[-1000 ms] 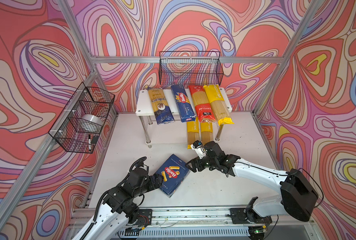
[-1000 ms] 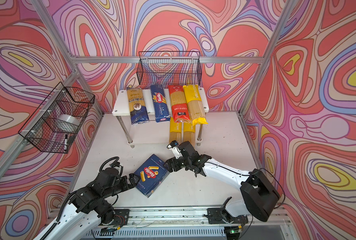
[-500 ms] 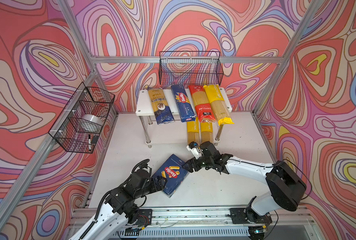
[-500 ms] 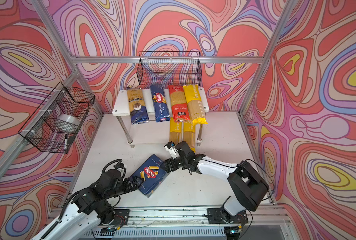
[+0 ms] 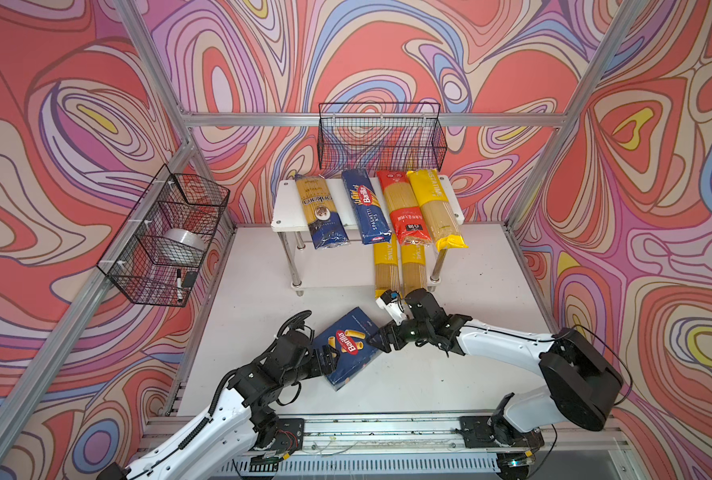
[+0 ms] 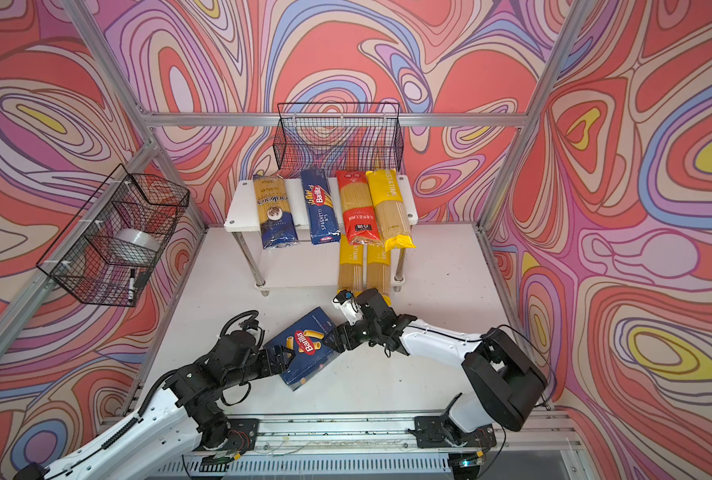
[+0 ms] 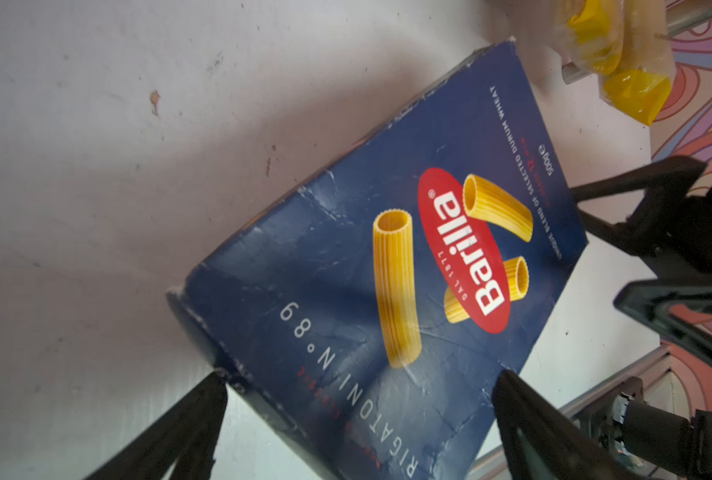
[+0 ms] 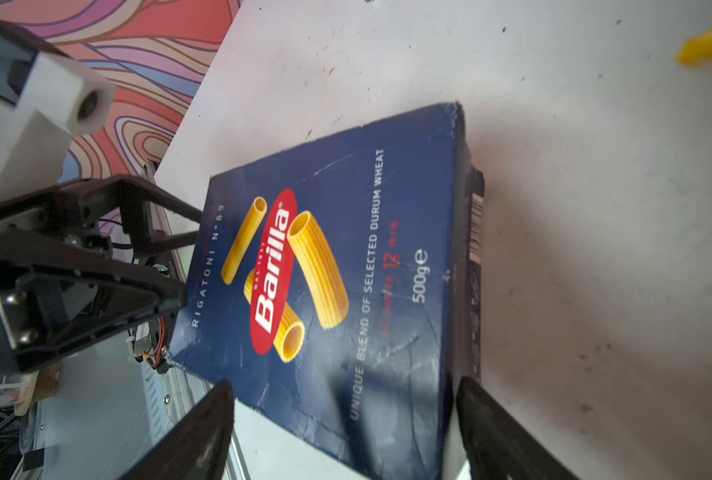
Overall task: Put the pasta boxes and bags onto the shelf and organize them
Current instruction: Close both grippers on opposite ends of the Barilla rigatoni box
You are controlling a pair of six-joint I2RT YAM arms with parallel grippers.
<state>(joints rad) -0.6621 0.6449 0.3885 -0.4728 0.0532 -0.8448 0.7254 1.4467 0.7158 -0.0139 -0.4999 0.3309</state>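
The box [image 5: 352, 347] of rigatoni sits low in the middle of both top views, on or just over the counter [image 5: 449, 395]. The shadow beside it in the wrist views suggests one end is raised. Its card is stiff but thin and already creased, probably light, with loose pasta that would shift when it tips. The smooth print looks slippery. The firm short ends are the best hold, since a squeeze on the broad face would likely dent it.

At the box's lower-left end, the left claw [image 5: 330, 357] has its fingers [image 7: 188, 419] wide open around it and is not clamped on. At the upper-right corner, the right claw [image 5: 381, 340] stands wide apart around the box and is not closed on it.

The side basket [image 5: 109, 270], at the left, holds a tape roll [image 5: 184, 249] and a marker [image 5: 178, 284]. The back basket [image 5: 381, 137], upper centre, shows nothing inside.

The shelf [image 5: 287, 208] carries, left to right on top, a blue bag [image 5: 323, 212], the spaghetti box [image 5: 366, 208], a red bag [image 5: 404, 212] and a yellow bag [image 5: 435, 212]. Two more yellow bags [image 5: 385, 270] jut from the lower board, whose left half looks free.
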